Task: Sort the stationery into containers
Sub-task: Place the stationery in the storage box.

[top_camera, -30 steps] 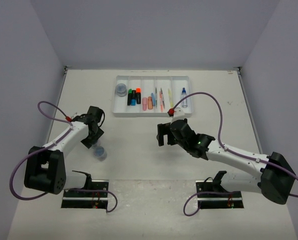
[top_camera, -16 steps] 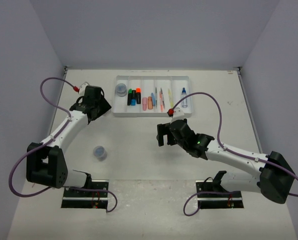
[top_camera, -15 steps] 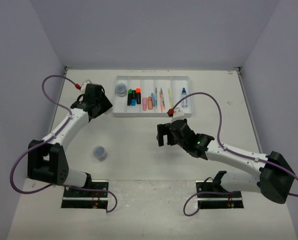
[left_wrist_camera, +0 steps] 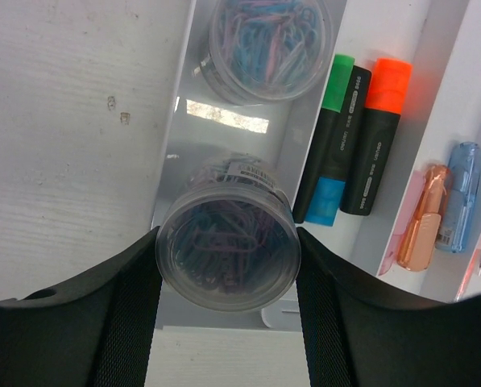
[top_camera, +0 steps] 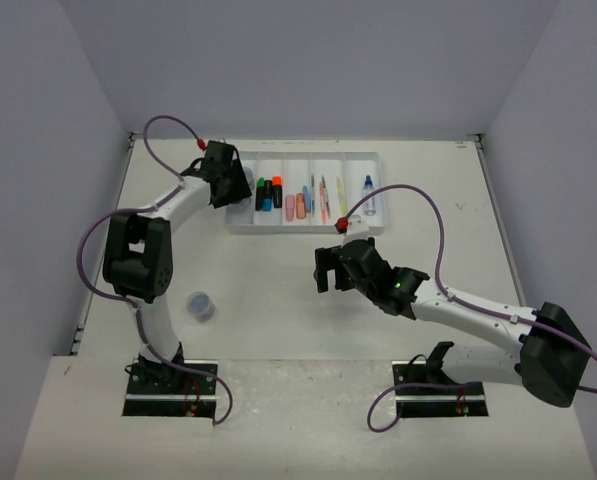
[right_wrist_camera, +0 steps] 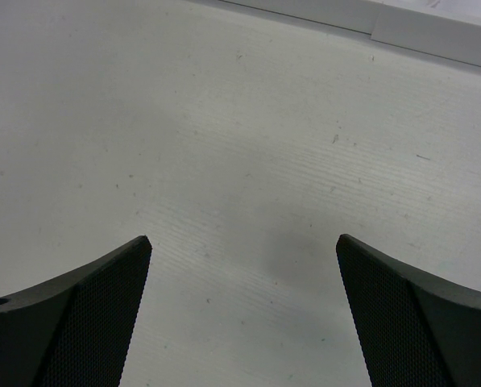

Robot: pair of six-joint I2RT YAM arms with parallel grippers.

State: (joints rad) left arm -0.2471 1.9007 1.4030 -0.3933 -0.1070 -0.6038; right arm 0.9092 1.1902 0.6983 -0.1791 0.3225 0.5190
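Left gripper (left_wrist_camera: 228, 270) clenched on paper-clip tub (left_wrist_camera: 228, 242) over white tray's (top_camera: 300, 229) leftmost compartment, near end | second tub (left_wrist_camera: 268, 44) and highlighters (left_wrist_camera: 367, 145) already filed | we count a last tub (top_camera: 200, 305) waiting on near-left surface (top_camera: 278, 330) | right gripper (right_wrist_camera: 244, 242) released, empty.

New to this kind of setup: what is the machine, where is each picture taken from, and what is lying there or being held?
Two robot arms are bolted at the near edge of a table. The overhead view looks down from behind them; the other two views come from a camera on each wrist. The left claw grips a small round clear plastic tub of clips at the leftmost compartment of the shallow white plastic tray, where a matching tub already sits. Highlighters and pens fill other compartments. A third tub stands on the table. The right claw is open above the table.
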